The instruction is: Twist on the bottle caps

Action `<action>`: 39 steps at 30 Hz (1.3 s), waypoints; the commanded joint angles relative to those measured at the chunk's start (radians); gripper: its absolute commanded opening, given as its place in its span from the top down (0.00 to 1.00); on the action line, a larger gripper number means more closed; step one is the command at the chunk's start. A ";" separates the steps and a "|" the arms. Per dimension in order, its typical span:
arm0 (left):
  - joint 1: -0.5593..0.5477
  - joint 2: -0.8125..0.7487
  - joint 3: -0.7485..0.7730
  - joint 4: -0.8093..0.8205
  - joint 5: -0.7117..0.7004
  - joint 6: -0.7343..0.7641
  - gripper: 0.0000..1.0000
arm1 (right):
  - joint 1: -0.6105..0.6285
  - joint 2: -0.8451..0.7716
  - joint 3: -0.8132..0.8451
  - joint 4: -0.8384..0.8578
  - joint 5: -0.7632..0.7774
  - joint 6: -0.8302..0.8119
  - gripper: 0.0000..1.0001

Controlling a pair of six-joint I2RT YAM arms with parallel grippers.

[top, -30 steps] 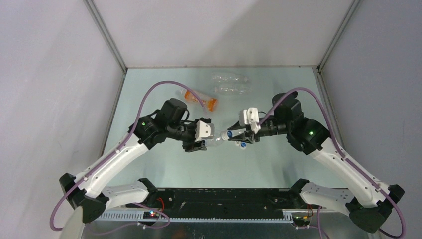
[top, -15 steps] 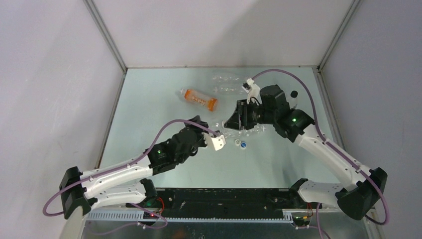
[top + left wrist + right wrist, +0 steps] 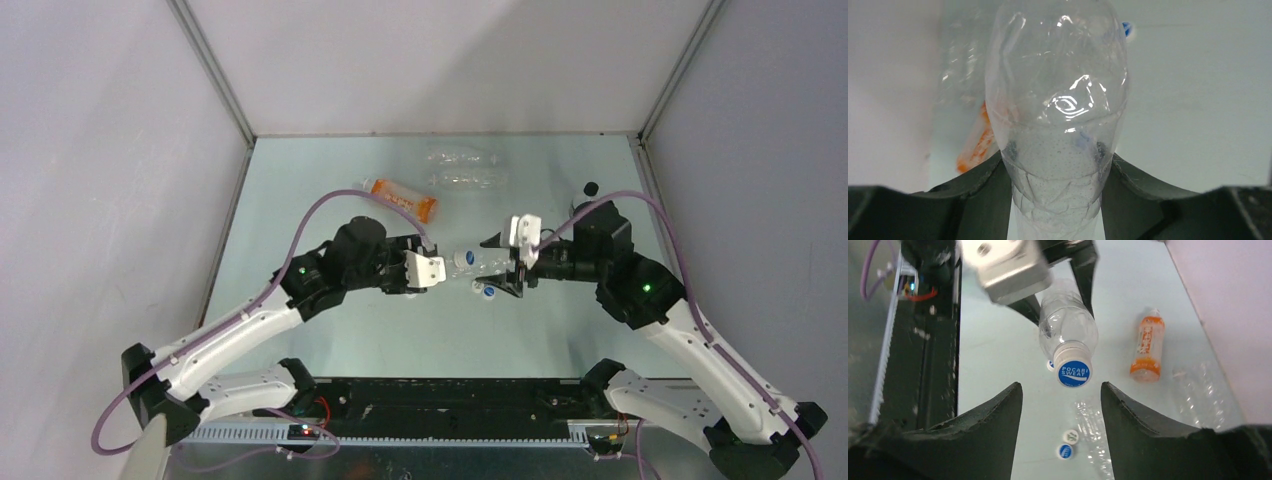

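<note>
My left gripper (image 3: 441,269) is shut on the body of a clear bottle (image 3: 1058,100) and holds it off the table, neck toward the right arm. A blue-topped cap (image 3: 1074,373) sits on its neck. My right gripper (image 3: 1060,390) is open and empty, its fingers apart just short of that cap; it also shows in the top view (image 3: 506,268). Two loose caps, one white (image 3: 1070,436) and one blue (image 3: 1065,451), lie on the table below. Another blue cap (image 3: 1050,365) lies behind the held bottle. A black-capped bottle stands at the back right.
An orange-labelled bottle (image 3: 400,198) lies at the back left of centre. Two clear bottles (image 3: 465,157) (image 3: 470,180) lie near the back wall. Another clear bottle (image 3: 1093,432) lies on the table under my right gripper. Grey walls close in the table.
My left gripper has moved back a little with the bottle. My right gripper has moved a little and faces the bottle's cap.
</note>
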 commanded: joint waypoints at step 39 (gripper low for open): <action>-0.051 0.020 0.072 0.168 -0.024 -0.057 0.90 | 0.015 0.159 -0.007 0.161 0.150 0.542 1.00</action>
